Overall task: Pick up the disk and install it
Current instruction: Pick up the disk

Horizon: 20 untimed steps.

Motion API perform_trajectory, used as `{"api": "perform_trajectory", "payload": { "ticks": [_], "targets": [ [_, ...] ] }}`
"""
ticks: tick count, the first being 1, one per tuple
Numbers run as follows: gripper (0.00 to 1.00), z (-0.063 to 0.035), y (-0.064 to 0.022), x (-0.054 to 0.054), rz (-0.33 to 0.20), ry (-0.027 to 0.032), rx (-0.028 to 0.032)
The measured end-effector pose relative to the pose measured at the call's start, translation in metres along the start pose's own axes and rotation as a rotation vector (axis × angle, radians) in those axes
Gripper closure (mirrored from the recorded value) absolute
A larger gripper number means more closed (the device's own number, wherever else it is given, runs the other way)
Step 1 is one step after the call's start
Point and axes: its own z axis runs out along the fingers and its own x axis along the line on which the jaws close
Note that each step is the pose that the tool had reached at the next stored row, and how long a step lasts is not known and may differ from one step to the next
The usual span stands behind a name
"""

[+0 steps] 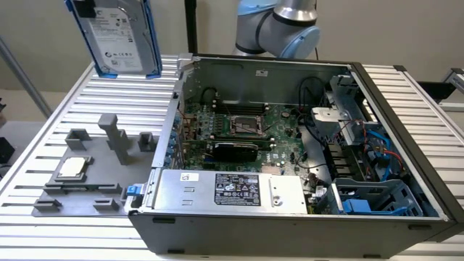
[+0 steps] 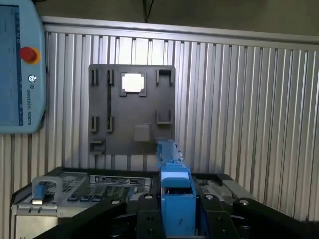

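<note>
Nearest the wrist camera, the gripper's (image 2: pixel 175 201) black fingers (image 2: pixel 145 211) were pressed onto the blue carrier edge of the disk (image 2: pixel 172 159), pinching it. That view gave the disk edge-on, with a teach pendant (image 2: pixel 20 69) beyond it. The exterior view gave the white label face instead. There the disk (image 1: pixel 116 35) was held up at eleven o'clock from the open computer case (image 1: pixel 290 231). Its long axis was near vertical, the top leaning slightly toward eleven.
</note>
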Motion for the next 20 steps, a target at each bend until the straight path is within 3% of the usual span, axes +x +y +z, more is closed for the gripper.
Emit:
{"api": "perform_trajectory", "payload": {
  "ticks": [5, 20],
  "targets": [
    [1.00, -0.0064, -0.0227, 0.006, 0.000, -0.0025, 0.0000],
    [1.00, -0.0087, -0.0899, 0.028, 0.000, -0.0029, -0.0003]
  ]
}}
